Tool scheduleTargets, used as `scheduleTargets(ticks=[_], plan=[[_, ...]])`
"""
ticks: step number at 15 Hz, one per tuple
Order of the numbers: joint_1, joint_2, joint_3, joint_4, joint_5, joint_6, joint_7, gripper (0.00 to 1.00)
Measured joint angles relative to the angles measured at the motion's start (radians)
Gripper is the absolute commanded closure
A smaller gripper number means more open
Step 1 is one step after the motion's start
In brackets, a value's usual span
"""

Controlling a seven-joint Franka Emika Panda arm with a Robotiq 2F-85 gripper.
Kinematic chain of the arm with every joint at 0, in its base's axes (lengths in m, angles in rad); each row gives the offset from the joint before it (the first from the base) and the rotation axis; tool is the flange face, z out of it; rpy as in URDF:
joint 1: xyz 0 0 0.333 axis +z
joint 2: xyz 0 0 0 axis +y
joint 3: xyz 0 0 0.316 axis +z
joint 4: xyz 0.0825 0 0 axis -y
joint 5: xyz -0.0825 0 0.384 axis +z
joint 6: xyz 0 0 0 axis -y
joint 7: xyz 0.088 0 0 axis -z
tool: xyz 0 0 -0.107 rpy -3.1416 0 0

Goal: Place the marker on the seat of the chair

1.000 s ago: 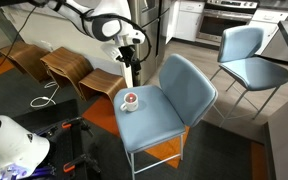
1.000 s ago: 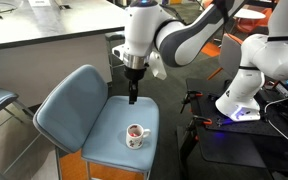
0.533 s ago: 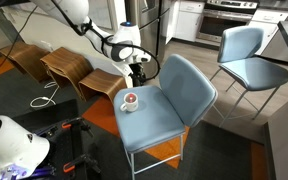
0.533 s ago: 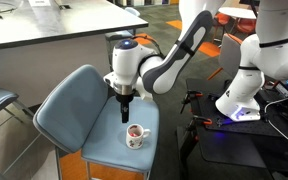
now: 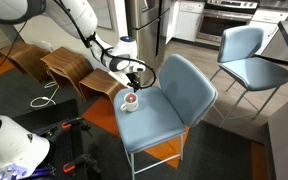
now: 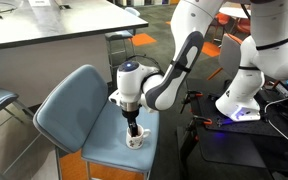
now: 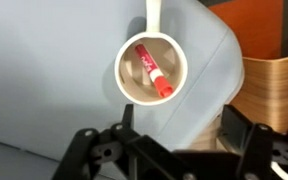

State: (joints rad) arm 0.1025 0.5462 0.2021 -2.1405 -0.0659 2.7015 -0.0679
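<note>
A Franka arm's gripper (image 7: 169, 150) hangs directly above a small white cup (image 7: 120, 75) standing on the seat of the light blue-grey chair (image 7: 44, 90). The red-pink marker (image 7: 152, 70) lies slanted inside the cup, one end low against the wall and the other resting near the rim.

The marker is therefore over the seat but not on it, and the step in hand looks like the reach to fetch it out of the cup.

In the wrist view the jaws stand spread wide, both dark fingers below the cup in the picture. Nothing is held between them and they touch neither the cup nor the marker.

In both exterior views the gripper (image 5: 132, 88) (image 6: 133, 128) sits close over the cup (image 5: 130, 101) (image 6: 135, 141), which stands toward the front edge of the chair (image 5: 169, 100) (image 6: 79, 110).

The next move probably calls for lowering the jaws into the cup and turning them to cross the slanted marker. They would then pinch its upper end and lift it clear without tipping the cup. The marker could then be laid on the bare padding beside the cup, back from the seat edge.
</note>
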Motion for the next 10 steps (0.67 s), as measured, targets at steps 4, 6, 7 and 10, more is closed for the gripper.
scheduleTargets(ticks=[4,6,7,10], plan=[[-0.047,0.003,0.047,-0.024,0.048,0.004,-0.137,0.18],[-0.083,0.003,0.067,-0.037,0.064,0.011,-0.209,0.19],[-0.104,0.003,0.077,-0.043,0.072,0.017,-0.248,0.25],[-0.166,0.011,0.102,-0.049,0.081,0.041,-0.362,0.26]])
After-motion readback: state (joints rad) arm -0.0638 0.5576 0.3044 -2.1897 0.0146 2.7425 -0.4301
